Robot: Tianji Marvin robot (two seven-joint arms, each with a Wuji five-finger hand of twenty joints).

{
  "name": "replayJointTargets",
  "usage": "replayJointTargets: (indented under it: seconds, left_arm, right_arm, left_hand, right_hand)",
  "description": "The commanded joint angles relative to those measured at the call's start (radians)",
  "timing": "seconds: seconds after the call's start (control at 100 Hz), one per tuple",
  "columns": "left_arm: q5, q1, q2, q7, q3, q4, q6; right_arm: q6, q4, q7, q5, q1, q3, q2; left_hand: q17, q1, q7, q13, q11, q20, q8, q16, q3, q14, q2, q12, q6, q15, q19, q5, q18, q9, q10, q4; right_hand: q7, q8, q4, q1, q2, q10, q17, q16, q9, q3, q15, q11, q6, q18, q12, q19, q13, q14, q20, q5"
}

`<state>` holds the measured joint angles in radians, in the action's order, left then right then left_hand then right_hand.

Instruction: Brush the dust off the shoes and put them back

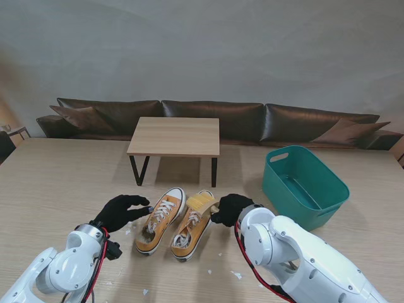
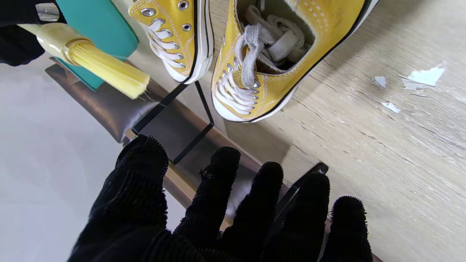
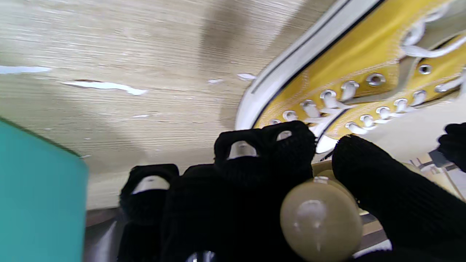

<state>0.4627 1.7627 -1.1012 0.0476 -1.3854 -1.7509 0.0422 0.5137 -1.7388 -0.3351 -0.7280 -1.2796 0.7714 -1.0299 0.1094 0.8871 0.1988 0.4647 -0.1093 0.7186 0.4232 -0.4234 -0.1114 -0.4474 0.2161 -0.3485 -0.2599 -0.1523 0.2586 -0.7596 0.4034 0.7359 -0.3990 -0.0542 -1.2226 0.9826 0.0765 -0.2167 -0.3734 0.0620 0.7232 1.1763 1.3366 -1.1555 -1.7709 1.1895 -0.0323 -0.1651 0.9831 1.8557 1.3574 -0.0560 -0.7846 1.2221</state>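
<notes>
Two yellow shoes sit side by side on the worktop [image 1: 57,183], toes pointing away from me, w/ white laces and white soles. The left shoe [image 1: 161,219] and right shoe [image 1: 192,229] are just beside each other, approx. parallel, both upright on their soles. Right hand [image 1: 231,209] in a black glove is clamped on a brush [image 1: 202,202]; its fingers [image 3: 262,145] wrap the rounded pale handle, seen end-on in the right wrist view. The yellow bristles lie at the toe of the right shoe; can't tell if they actually touch it. Left hand [image 1: 121,212], also black-gloved, is just left of the left shoe, holding nothing, w/ its fingers [image 2: 222,182] spread apart; it looks close to the shoe's side but not touching. White scraps [image 1: 237,275] lie scattered on the worktop near the shoes, some nearer to me, some by the left hand. A teal bin [image 1: 304,185] stands to the right, well apart from the shoes. A small table [image 1: 175,136] w/ black legs stands on the worktop farther from me, and a dark sofa [image 1: 240,120] runs along the wall behind.
</notes>
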Motion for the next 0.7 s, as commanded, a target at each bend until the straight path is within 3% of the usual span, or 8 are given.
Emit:
replayJointTargets:
  seconds: [0.0,0.2,0.44,0.69]
  left_arm:
    - [-0.001,0.003,-0.006,0.014,-0.001,-0.005,0.001]
    - [-0.003,0.004,-0.007,0.011,0.000,-0.007,0.003]
    - [-0.001,0.007,-0.007,0.007,-0.003,-0.008,-0.001]
    - [-0.003,0.006,-0.007,0.009,-0.002,-0.008,0.003]
  right_arm:
    - [0.007,-0.009,-0.016,-0.004,0.018,-0.026,-0.024]
    - [0.073,0.027,0.033,0.046,0.107,-0.148,-0.048]
    - [0.140,0.122,0.120,0.128,0.200,-0.263,-0.105]
    - [0.189,0.207,0.149,0.191,0.284,-0.359,-0.157]
  left_hand:
    - [-0.018,0.007,-0.008,-0.038,0.007,0.020,-0.002,0.004,0.006,0.006,-0.009,0.002,-0.002,0.023,-0.028,0.007,-0.002,-0.026,0.000,0.033]
    - [-0.018,0.005,-0.008,-0.037,0.006,0.021,-0.002,0.004,0.004,0.006,-0.011,0.002,-0.005,0.022,-0.028,0.007,-0.001,-0.024,0.000,0.033]
    - [-0.017,0.004,-0.006,-0.035,0.005,0.022,-0.001,0.003,0.002,0.005,-0.009,0.000,-0.007,0.021,-0.028,0.003,0.000,-0.020,-0.004,0.032]
    - [-0.017,0.003,-0.005,-0.036,0.003,0.022,-0.001,0.003,-0.001,0.004,-0.011,-0.002,-0.010,0.021,-0.027,-0.001,0.000,-0.016,-0.006,0.032]
  right_hand:
    - [-0.001,0.002,-0.012,-0.048,0.062,0.061,0.474,-0.008,0.110,-0.066,-0.060,0.138,-0.147,0.018,0.024,0.238,-0.043,0.140,0.016,0.121]
    - [-0.001,0.002,-0.011,-0.045,0.062,0.061,0.474,-0.008,0.110,-0.068,-0.060,0.138,-0.145,0.018,0.024,0.238,-0.043,0.140,0.016,0.121]
    - [-0.002,0.002,-0.011,-0.045,0.059,0.063,0.474,-0.008,0.110,-0.073,-0.060,0.138,-0.148,0.018,0.025,0.238,-0.044,0.137,0.016,0.121]
    - [-0.003,0.001,-0.010,-0.042,0.058,0.059,0.474,-0.007,0.110,-0.073,-0.060,0.139,-0.145,0.018,0.025,0.238,-0.043,0.141,0.016,0.121]
